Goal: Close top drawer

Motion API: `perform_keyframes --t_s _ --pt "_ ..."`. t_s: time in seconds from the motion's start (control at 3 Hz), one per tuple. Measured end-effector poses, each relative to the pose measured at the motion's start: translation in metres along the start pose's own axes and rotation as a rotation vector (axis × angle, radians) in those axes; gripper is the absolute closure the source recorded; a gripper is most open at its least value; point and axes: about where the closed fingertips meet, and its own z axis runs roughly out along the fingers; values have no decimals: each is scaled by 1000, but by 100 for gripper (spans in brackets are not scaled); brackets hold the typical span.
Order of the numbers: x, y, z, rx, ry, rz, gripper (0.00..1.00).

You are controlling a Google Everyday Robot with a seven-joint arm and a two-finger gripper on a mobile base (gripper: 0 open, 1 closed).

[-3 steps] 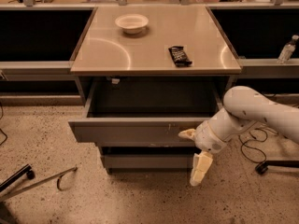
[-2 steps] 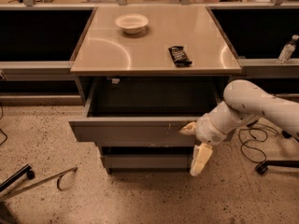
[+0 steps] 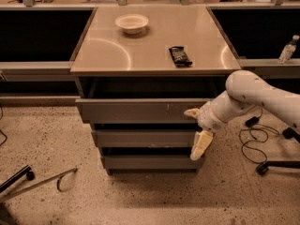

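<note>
Pale end effector [image 3: 191,134] @ top drawer [image 3: 136,110] (ajar)

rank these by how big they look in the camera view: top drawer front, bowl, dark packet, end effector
1. top drawer front
2. end effector, open, by that front's right end
3. bowl, farther back and close in size to it, so unsure
4. dark packet

Warm, dim overhead light leaves curved glare arcs on the tabletop [image 3: 150,55] toward 11 o'clock; the top drawer [image 3: 136,110] cavity sits black (deep shadow). At 4 o'clock the pale gripper [image 3: 191,134], fingers spread, catches light.
</note>
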Motion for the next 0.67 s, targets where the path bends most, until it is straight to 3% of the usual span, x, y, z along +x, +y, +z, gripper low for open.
perform_keyframes --t_s 0.33,0.67 --pt "0 0 0 0 0 0 0" --pt "5 -19 2 17 -4 8 0"
